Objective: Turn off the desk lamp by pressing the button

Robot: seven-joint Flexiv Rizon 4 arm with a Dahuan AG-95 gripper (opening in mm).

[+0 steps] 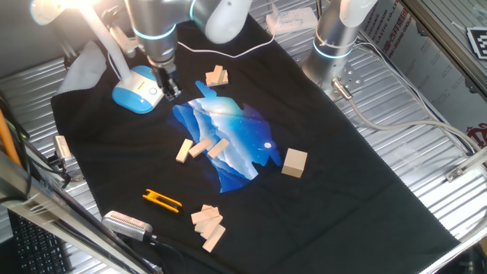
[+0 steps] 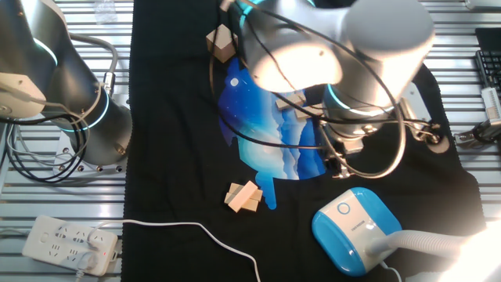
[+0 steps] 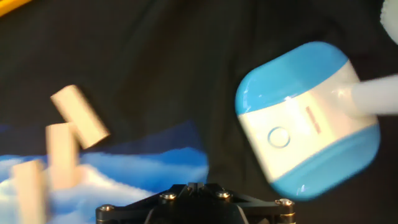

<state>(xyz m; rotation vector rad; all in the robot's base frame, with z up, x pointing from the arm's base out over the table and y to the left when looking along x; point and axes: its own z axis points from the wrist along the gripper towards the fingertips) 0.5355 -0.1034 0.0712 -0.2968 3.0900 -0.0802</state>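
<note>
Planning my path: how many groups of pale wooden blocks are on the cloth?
4: one beside the light-blue desk lamp, one on the blue print, a lone cube, one near the yellow clip. The arm may hide others.

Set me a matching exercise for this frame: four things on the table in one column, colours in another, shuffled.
Things:
1. desk lamp base
2. button
3. clip near the table's front edge
4. cube right of the printed picture

Colours:
A. yellow
B. light wood
C. white with a ring outline
D. light blue

Pairs: 1-D, 2-C, 3-A, 4-B
</note>
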